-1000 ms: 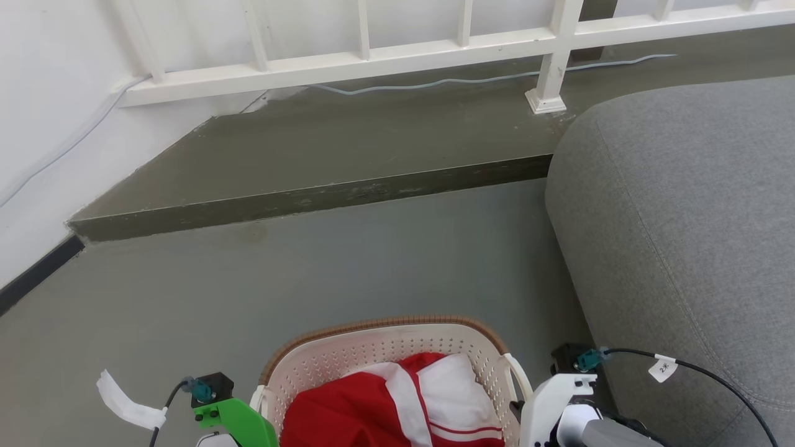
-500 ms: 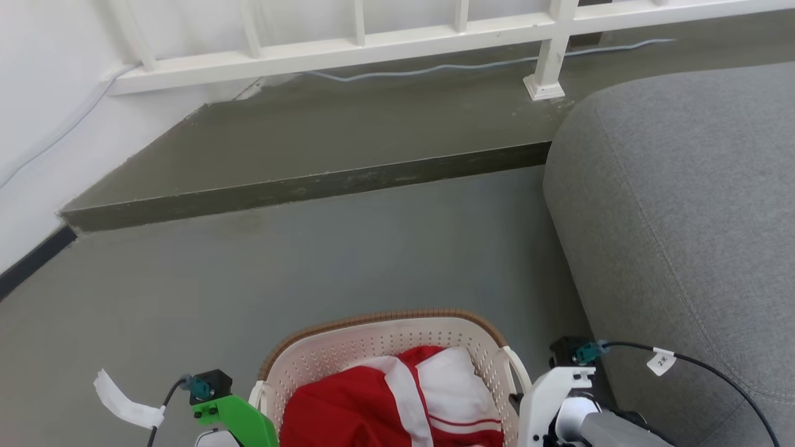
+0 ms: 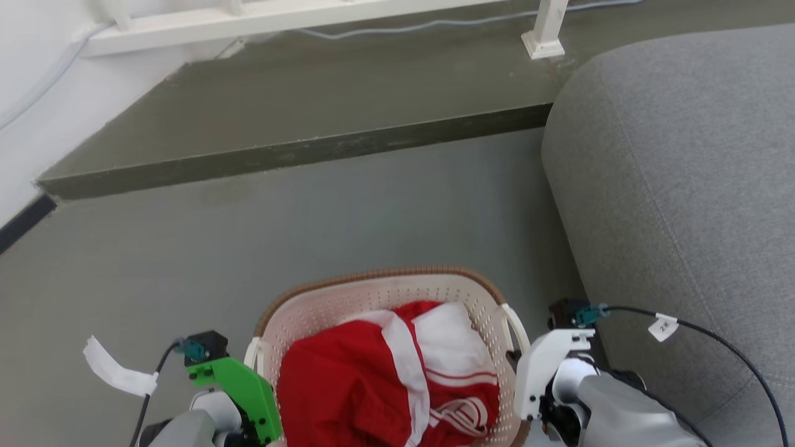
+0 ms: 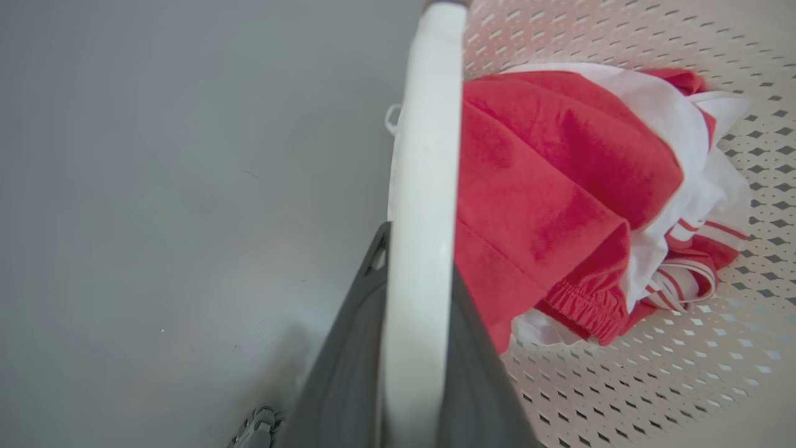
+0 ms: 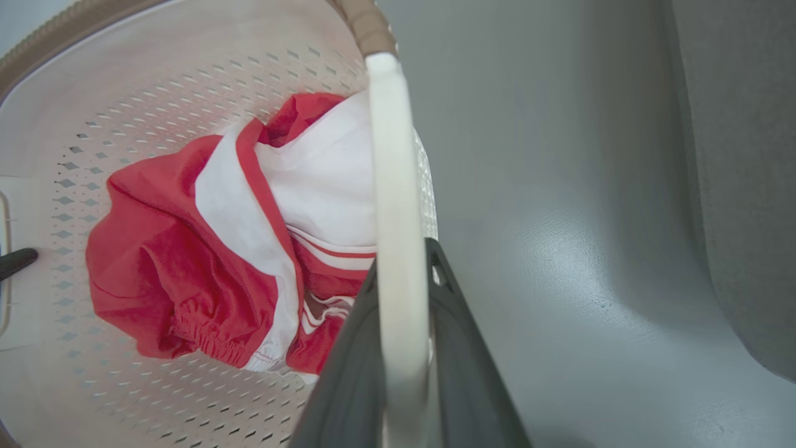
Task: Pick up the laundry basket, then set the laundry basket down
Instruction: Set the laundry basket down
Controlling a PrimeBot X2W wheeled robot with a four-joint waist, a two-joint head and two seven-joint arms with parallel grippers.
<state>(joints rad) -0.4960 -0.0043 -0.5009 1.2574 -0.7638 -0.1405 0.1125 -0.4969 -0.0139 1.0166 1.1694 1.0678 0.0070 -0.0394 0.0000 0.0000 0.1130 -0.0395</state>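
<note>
1. Change: the head view has shifted as a whole. The railing [image 3: 248, 15] and step [image 3: 298, 149] sit higher in frame than a second ago, and more of the laundry basket [image 3: 372, 292] and both wrists is in view. That is the camera tipping down, not things moving.
2. The basket's rim shifted by about as much as the step edge, so I can't claim any lift or drop from this view.
3. The basket's position relative to both wrists looks unchanged, so there's no sign of slip.
4. Left gripper [image 4: 416, 298]: dark fingers pinch the white left handle [image 4: 423, 155] from both sides, closed narrow on it.
5. Right gripper [image 5: 403, 267]: same, clamped on the right handle [image 5: 392, 155].
6. Basket location: straight ahead between the two arms, over grey floor [image 3: 186, 261], near the grey sofa [image 3: 671, 155] on the right, well short of the step. It looks level.
7. Red-and-white clothes [image 3: 372, 385] are bunched across the middle and stay inside.
8. I can't tell whether the base touches the floor; neither wrist view shows the underside.
9. Judgement: the robot is likely bending at the waist with the load held, which fits the start of the set-down.
10. Next: keep both arms descending evenly so the basket stays flat, and release only once weight is on the floor. Watch the right-side clearance to the sofa.
</note>
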